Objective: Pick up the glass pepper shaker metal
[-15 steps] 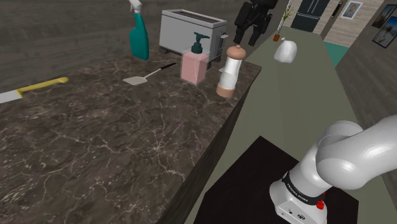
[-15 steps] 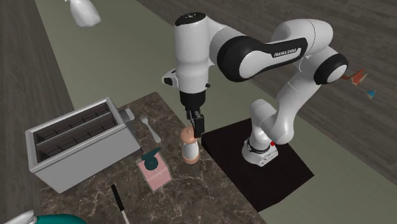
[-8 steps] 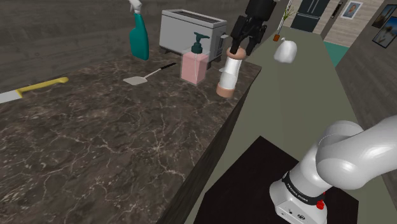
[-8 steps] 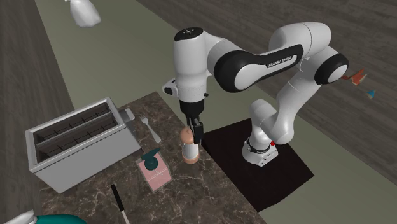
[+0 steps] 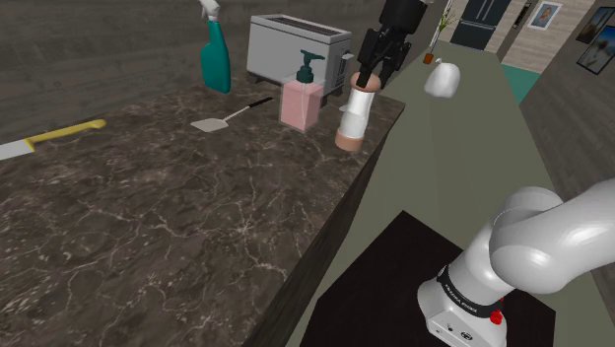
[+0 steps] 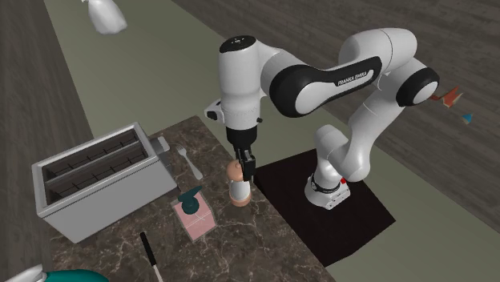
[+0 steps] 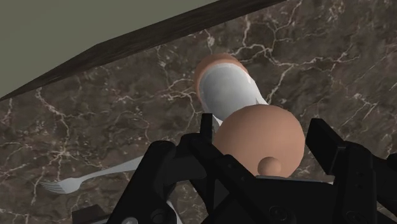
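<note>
Claw (image 5: 369, 71) has dropped since a second ago. It is spread astride the cap of the pepper shaker (image 5: 352, 118), which stands upright on the counter (image 5: 177, 217) directly beneath me, not yet pinched.

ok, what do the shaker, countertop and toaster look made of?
Pepper shaker: matte white body, tan cap and base, maybe wood or plastic; no glass or metal sheen shows. Countertop: dark polished stone, marble-like by its pale veins. Toaster: plain grey, likely brushed metal, uncertain.
</note>
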Robot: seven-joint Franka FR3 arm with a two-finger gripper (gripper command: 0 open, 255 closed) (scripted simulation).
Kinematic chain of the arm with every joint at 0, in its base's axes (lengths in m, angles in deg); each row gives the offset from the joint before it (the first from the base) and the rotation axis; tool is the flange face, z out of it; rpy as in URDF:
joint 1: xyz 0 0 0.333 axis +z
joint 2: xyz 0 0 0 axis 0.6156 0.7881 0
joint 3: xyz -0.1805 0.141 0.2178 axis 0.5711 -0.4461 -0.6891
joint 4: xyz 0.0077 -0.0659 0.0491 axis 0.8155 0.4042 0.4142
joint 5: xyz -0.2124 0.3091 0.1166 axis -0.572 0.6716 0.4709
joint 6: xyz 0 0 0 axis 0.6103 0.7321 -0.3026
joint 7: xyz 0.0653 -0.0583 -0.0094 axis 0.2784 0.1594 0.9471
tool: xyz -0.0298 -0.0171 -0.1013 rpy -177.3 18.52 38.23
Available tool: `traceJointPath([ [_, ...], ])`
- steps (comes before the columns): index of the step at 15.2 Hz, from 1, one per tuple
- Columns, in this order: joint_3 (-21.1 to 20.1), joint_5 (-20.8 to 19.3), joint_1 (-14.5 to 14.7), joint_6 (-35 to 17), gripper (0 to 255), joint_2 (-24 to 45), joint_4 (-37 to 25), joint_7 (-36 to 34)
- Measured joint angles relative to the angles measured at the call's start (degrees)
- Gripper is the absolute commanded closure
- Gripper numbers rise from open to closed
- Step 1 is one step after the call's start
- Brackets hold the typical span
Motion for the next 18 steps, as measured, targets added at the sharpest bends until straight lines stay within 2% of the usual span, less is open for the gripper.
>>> traceJointPath([
  [6,0.0,0.0,0.0,1.5,255,0.3,-1.7,-0.2],
  [18,0.4,0.1,0.2,10.4,255,4.0,-14.3,-1.2],
])
